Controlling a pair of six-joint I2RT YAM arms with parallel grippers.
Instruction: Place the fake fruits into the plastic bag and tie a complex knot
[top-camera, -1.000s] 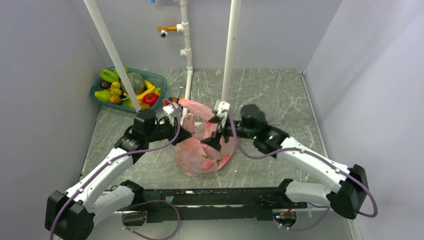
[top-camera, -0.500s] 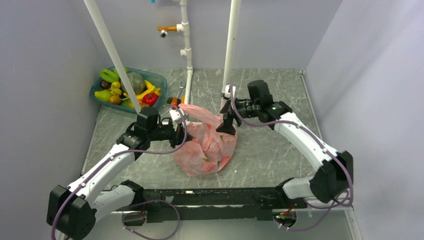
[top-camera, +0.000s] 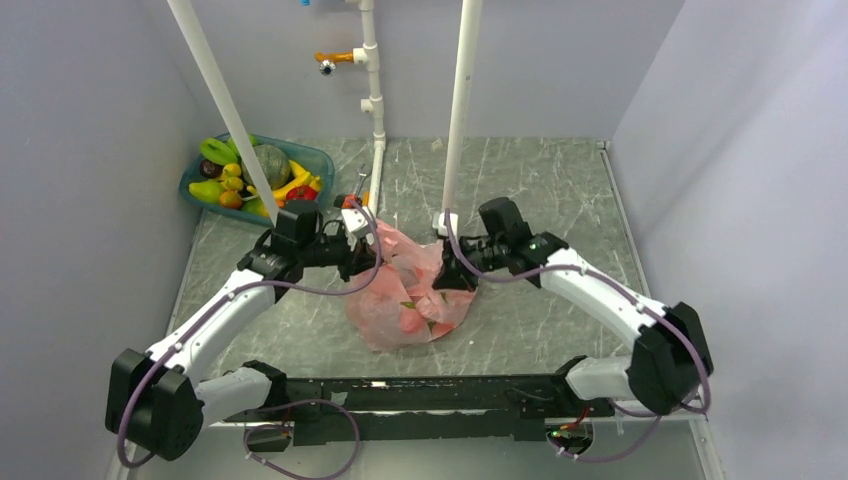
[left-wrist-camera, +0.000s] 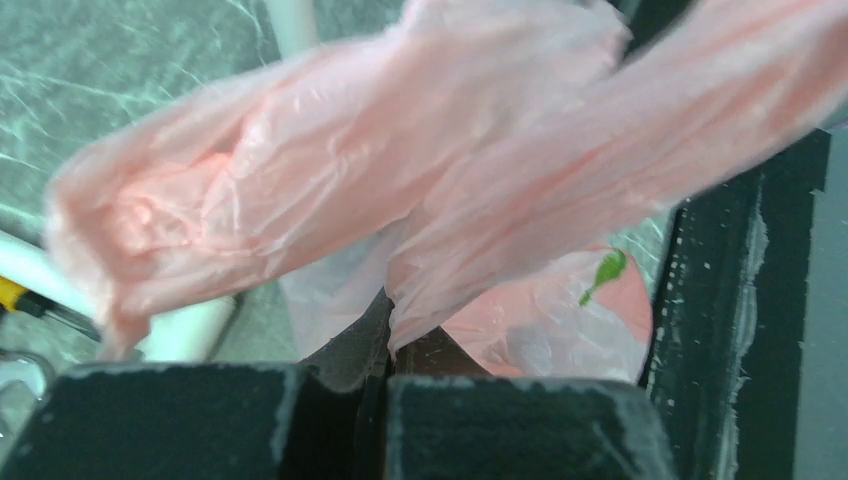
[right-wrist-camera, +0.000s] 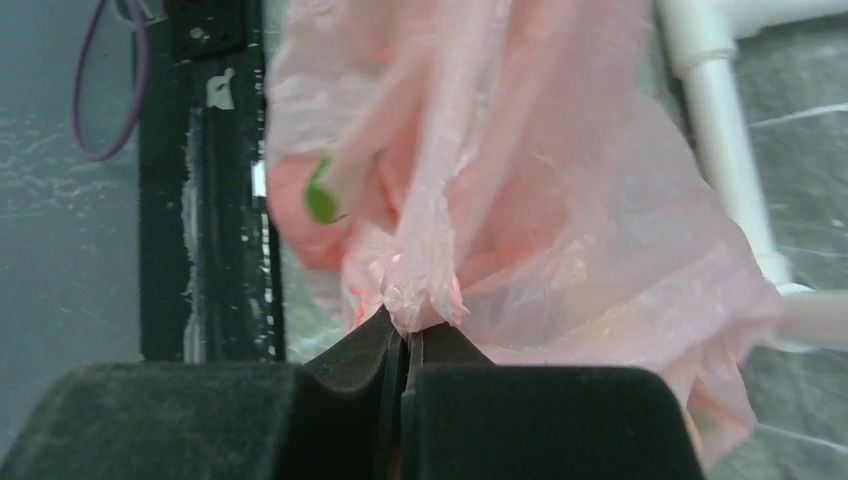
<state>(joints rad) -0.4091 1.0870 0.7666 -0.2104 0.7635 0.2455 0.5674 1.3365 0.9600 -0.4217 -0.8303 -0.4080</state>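
Right gripper (top-camera: 452, 272), half a second earlier spread wide beside the white pole (top-camera: 458, 100), has dropped onto the right side of the plastic bag (top-camera: 405, 305), which lies mid-table between the arms. Left gripper (top-camera: 358, 242) is at the bag's opposite side. Fake fruits (top-camera: 250, 178) lie in the teal basin (top-camera: 318, 160).

Left wrist: jaws clenched on a twisted pink length of the plastic bag.

Right wrist: jaws pinched on a bunched fold of it. With both ends gripped, letting go of this fold is probably next.

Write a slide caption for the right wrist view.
Right gripper, jaws shut, pinches a gathered fold of the pink plastic bag, with a white pipe behind.
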